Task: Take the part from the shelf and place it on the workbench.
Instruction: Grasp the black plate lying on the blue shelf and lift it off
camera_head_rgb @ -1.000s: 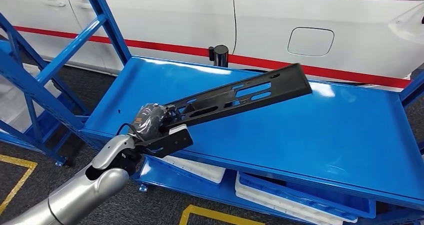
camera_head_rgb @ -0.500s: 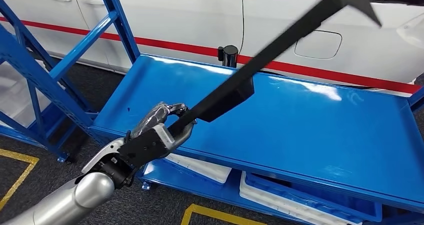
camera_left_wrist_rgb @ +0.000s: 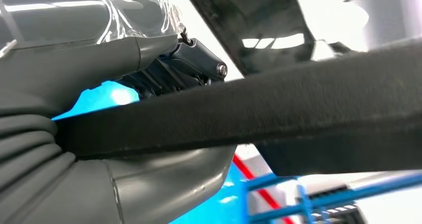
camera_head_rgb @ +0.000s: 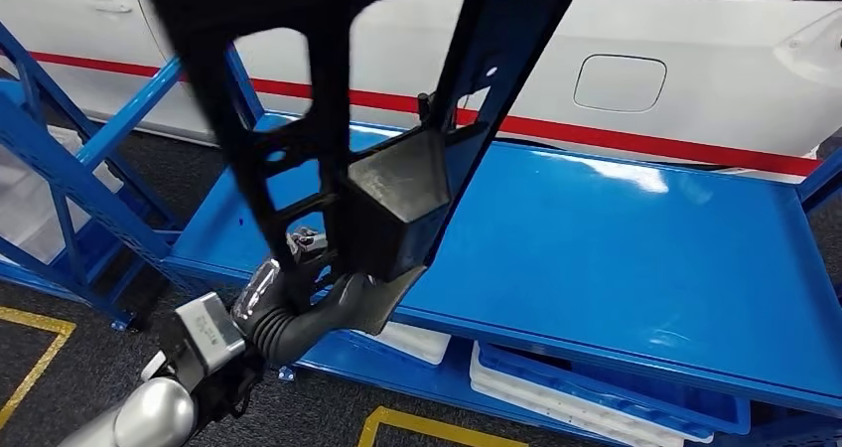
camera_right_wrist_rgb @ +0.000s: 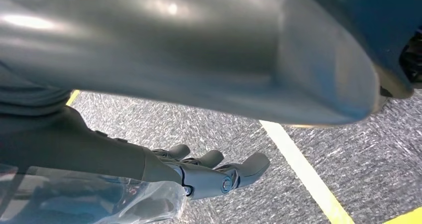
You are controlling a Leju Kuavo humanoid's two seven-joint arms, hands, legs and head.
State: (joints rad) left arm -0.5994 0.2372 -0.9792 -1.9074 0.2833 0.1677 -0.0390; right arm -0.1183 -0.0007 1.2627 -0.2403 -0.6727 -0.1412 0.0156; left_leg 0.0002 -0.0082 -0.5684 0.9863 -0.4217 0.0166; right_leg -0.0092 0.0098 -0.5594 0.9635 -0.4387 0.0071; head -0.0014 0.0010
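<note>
The part (camera_head_rgb: 392,204) is a long black plastic frame with cut-out slots and a boxy block near its lower end. It stands almost upright close to the head camera, lifted off the blue shelf top (camera_head_rgb: 616,248). My left hand (camera_head_rgb: 323,293) grips its lower end from beneath, in front of the shelf's near edge. In the left wrist view the part (camera_left_wrist_rgb: 278,114) runs as a dark bar between the thumb and the fingers (camera_left_wrist_rgb: 194,67) of my left hand (camera_left_wrist_rgb: 99,84). My right hand (camera_right_wrist_rgb: 209,176) hangs over the grey floor, fingers stretched out and holding nothing.
A white car (camera_head_rgb: 695,60) with a red stripe stands behind the shelf. Blue rack posts (camera_head_rgb: 89,169) rise at the left. White trays (camera_head_rgb: 556,397) lie on the lower shelf level. Yellow lines (camera_head_rgb: 40,353) mark the floor.
My left hand has turned and swung the part up from a low slant over the shelf top to nearly upright, close to the head camera.
</note>
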